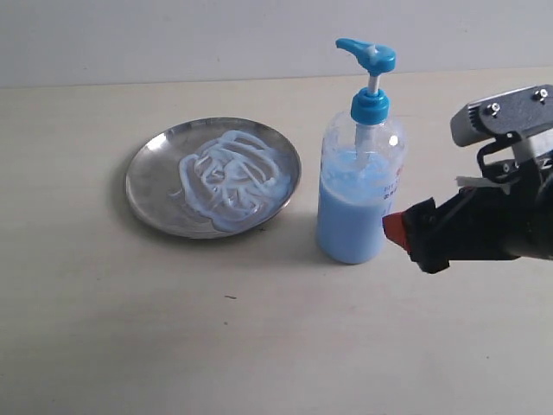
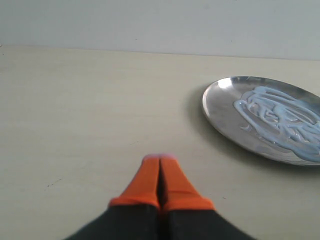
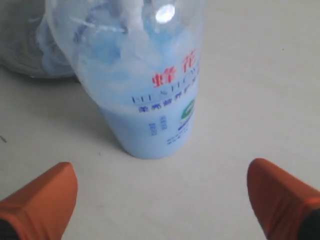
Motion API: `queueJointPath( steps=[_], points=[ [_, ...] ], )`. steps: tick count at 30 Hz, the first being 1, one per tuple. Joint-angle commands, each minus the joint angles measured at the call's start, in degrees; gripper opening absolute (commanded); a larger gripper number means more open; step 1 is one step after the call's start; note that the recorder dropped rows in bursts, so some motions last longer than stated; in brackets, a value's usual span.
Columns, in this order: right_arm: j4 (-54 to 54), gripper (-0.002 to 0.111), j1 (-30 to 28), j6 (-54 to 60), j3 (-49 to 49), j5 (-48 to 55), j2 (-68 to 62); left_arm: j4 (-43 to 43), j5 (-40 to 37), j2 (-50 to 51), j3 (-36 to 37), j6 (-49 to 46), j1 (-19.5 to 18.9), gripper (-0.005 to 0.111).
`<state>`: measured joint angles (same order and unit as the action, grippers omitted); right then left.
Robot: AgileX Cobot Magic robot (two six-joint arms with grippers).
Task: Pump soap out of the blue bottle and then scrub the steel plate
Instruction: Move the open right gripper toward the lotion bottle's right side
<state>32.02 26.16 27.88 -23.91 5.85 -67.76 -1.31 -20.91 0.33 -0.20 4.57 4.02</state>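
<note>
The blue bottle [image 1: 359, 186] stands upright mid-table, pump head raised, pale blue liquid filling its lower part; up close it fills the right wrist view [image 3: 145, 90]. Left of it lies the steel plate [image 1: 147, 186], smeared with swirled soap [image 1: 226, 177]; the left wrist view shows the steel plate [image 2: 220, 107] and soap [image 2: 282, 120] too. My right gripper [image 3: 160, 192] is open, its orange fingertips [image 3: 42, 197] spread wide just short of the bottle's base; in the exterior view an orange tip [image 1: 395, 230] sits beside the bottle. My left gripper [image 2: 160, 172] is shut and empty, away from the plate.
The pale tabletop [image 1: 259, 346] runs to a grey wall [image 1: 173, 35] behind. The right arm's black and metal body [image 1: 501, 190] occupies the right edge of the exterior view. The left arm is out of that view.
</note>
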Motion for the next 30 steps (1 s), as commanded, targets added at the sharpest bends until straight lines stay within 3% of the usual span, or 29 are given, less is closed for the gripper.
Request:
queueJointPath(
  steps=[1,13,21,26,30],
  points=[
    [2.61,0.089,4.17,-0.47,5.69,-11.35,-3.09,-0.25,0.74,-0.33,0.20,-0.24,0.06,0.000],
    [5.24,0.088,17.04,-0.57,13.38,-31.07,-3.09,-0.25,0.74,-0.33,0.20,-0.24,0.06,0.000],
    [6.53,0.088,17.84,0.59,13.76,-40.63,-3.09,-0.25,0.74,-0.33,0.20,-0.24,0.06,0.000],
    [5.39,0.088,17.84,-1.43,12.71,-40.70,-3.87,-0.25,0.74,-0.33,0.20,-0.24,0.06,0.000],
    [-1.52,0.088,17.84,-5.79,10.38,-39.79,-6.62,-0.25,0.74,-0.33,0.20,-0.24,0.06,0.000]
  ],
)
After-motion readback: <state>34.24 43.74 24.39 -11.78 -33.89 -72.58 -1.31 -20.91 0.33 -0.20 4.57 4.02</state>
